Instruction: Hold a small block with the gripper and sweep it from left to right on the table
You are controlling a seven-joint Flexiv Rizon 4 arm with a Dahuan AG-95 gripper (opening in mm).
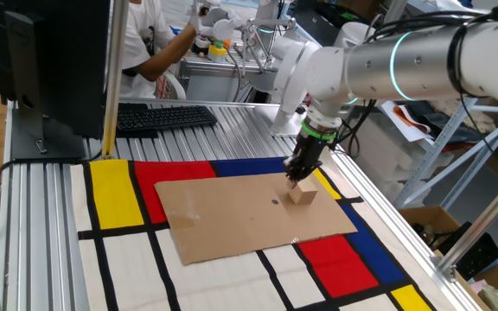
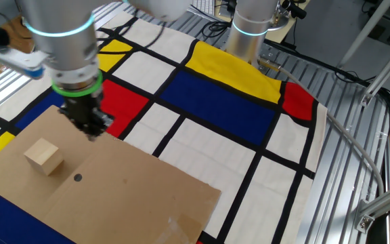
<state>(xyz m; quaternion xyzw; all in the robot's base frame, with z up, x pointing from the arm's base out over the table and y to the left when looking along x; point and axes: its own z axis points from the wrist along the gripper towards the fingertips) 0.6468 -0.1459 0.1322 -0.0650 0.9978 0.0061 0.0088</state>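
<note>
While blurred, the pincer (image 2: 95, 129) looks closed.

block (image 2: 44, 156) – matt pale wood | sheet (image 2: 127, 193) – matt brown cardbd | table (image 1: 232, 130) – ribbed alu

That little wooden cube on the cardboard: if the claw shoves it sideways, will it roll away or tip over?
Probably neither. The wooden cube rests flat on one face on the cardboard sheet, so a low push should make it slide rather than roll. It looks small and stiff, likely light. A push near its top edge might tip it.
</note>
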